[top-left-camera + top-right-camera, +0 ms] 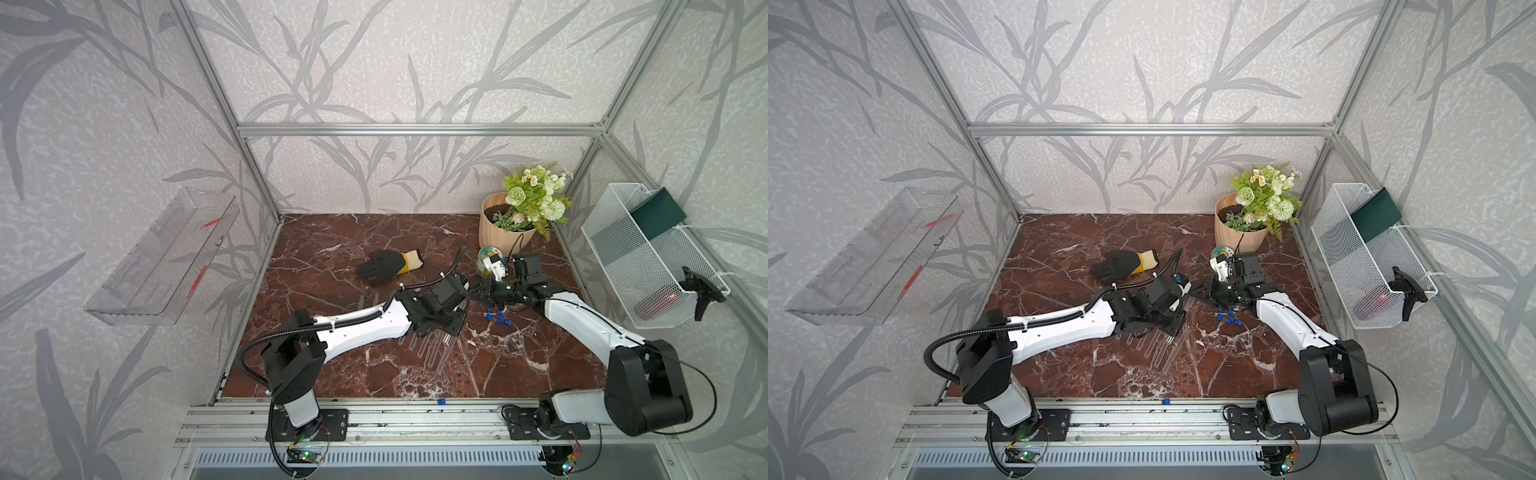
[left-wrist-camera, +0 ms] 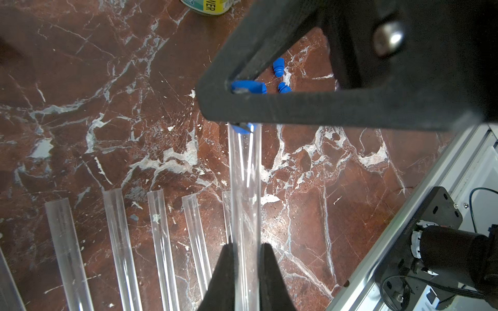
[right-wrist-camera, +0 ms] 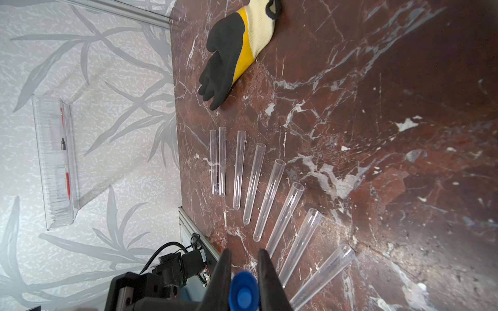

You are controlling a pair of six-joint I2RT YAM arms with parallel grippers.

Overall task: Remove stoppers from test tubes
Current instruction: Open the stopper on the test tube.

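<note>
My left gripper (image 2: pixel 246 245) is shut on a clear test tube (image 2: pixel 244 194), held off the table and aimed at my right gripper (image 3: pixel 244 251). The right gripper is shut on a blue stopper (image 3: pixel 244 292). In the left wrist view that stopper (image 2: pixel 248 87) sits between the right fingers (image 2: pixel 296 107), right at the tube's mouth; I cannot tell whether it is still seated. In both top views the two grippers (image 1: pixel 461 305) (image 1: pixel 476 293) meet mid-table. Several open test tubes (image 3: pixel 253 184) (image 1: pixel 424 347) lie fanned out on the marble. Loose stoppers (image 1: pixel 496 316) (image 1: pixel 1228 318) lie beside the right arm.
A black and yellow glove (image 1: pixel 388 266) lies behind the tubes. A flower pot (image 1: pixel 500 230) and a small tin (image 1: pixel 484 257) stand at the back right. A mesh basket (image 1: pixel 648 257) hangs on the right wall and a clear shelf (image 1: pixel 162 257) on the left. One stopper (image 1: pixel 441 402) rests on the front rail.
</note>
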